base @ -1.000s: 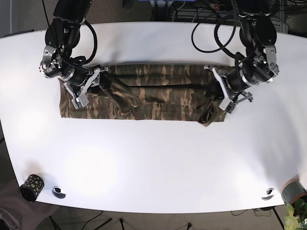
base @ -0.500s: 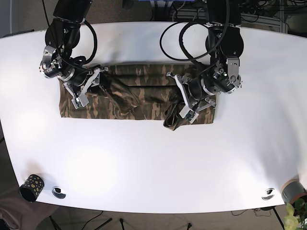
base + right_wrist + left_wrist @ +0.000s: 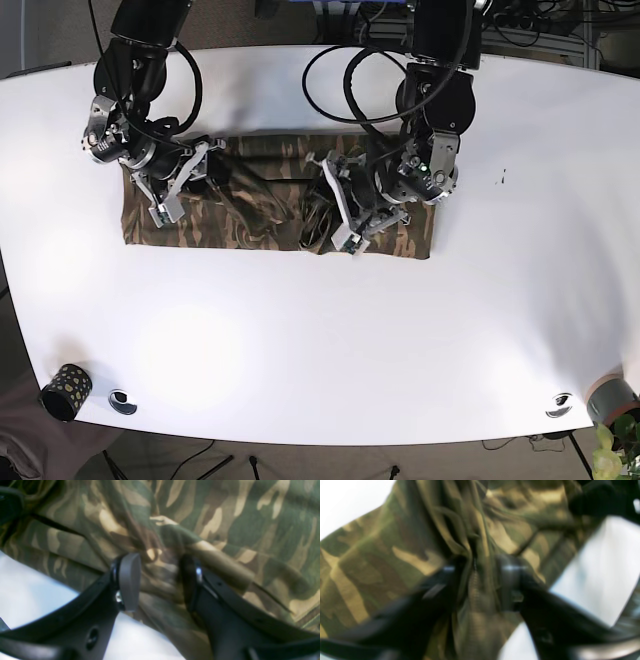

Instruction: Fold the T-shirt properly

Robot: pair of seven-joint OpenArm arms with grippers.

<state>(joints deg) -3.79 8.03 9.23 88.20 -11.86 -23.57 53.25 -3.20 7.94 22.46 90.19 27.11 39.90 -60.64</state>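
T-shirt: camouflage cloth, lying as a long band across the far half of the white table. Its end on the base view's right is doubled back over the band, so the cloth now stops about two thirds of the way across the table and a raised bunch sits where the lifted part meets the flat part.

Left gripper: on the base view's right, above the bunch. Wrist view is blurred, but a gathered ridge of shirt fabric runs between the two dark fingers and they are opening around it. Letting go of the shirt.

Right gripper: at the band's other end, on the base view's left. Its fingers stand apart with a low fold of cloth between them; the grey pad does not look pressed in. From this view alone I cannot tell whether it grips or only straddles the fabric.

Step in hand, as I judge it: the crosswise fold, the left arm having carried one end of the band over toward the other.

Next move, in my judgement: finish letting go of the end, then line its edge up with the far end and lay it flat. The bunch needs to be drawn taut first or it will be trapped as a crease. The right arm should keep its end from sliding.
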